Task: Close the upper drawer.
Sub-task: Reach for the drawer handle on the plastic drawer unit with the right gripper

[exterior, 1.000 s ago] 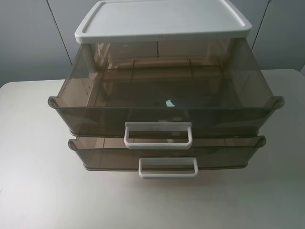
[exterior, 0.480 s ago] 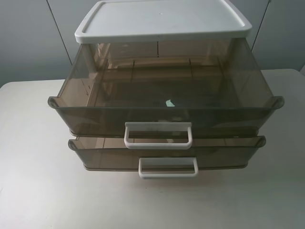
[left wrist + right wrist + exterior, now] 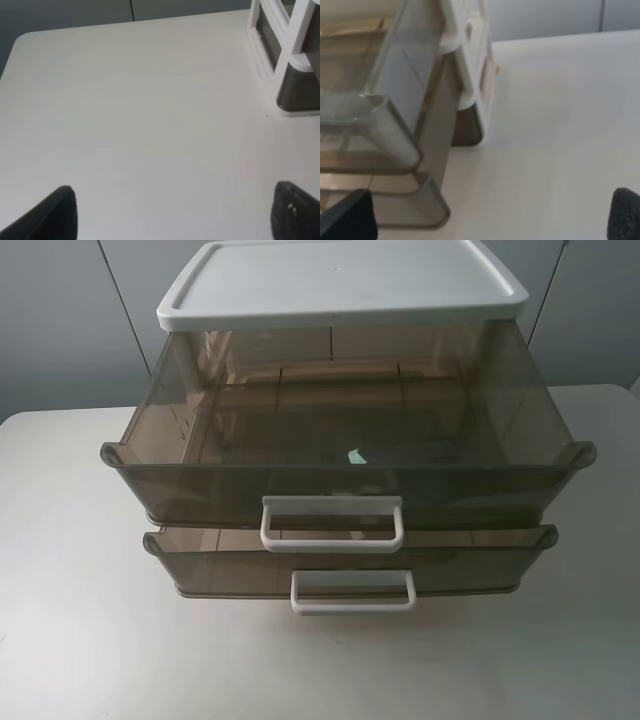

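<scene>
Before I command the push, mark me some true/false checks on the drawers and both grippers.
1. The upper drawer stands pulled far out. True.
2. The lower drawer is fully shut. False: it juts out too, though less than the upper one.
3. The left gripper is shut on the upper drawer. False: it is open above bare table, beside the cabinet.
4. The right gripper is open, holding nothing. True.

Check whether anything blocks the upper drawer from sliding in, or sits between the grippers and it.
Nothing visible does. The upper drawer is pulled out, with only a small pale scrap inside, likely too low to jam. The left gripper and right gripper are open over the table beside the cabinet.
</scene>
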Available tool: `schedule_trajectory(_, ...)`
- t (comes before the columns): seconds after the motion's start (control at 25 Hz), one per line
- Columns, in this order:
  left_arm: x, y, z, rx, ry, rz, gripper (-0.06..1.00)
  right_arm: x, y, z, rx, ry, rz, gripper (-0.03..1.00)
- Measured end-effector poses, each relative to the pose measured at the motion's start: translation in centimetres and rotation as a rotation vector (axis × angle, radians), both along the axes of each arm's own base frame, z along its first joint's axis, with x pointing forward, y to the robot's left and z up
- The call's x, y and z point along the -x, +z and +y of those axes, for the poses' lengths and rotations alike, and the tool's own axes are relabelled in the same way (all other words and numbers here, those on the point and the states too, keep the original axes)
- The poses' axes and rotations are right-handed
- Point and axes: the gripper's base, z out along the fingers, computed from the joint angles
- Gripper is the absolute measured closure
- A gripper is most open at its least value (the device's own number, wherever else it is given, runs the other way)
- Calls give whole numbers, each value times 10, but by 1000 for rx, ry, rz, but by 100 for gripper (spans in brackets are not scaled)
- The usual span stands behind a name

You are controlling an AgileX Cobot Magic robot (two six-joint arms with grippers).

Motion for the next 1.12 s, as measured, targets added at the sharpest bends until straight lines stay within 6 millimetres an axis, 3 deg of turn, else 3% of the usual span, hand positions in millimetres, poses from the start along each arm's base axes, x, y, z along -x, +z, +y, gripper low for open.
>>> schedule_trajectory(0.24, 0, 0, 0, 0, 0, 0, 20, -33, 38, 1, 16, -8, 110, 27)
schedule_trajectory(0.6, 0, 0, 0, 0, 0, 0, 20, -113, 90, 8, 40, 32, 143, 27)
schedule_trajectory(0.8, 0, 0, 0, 0, 0, 0, 20, -132, 101, 41, 156, 336, 97, 27)
schedule_trajectory(1.12, 0, 0, 0, 0, 0, 0, 20, -119, 90, 119, 295, 888, 1, 27)
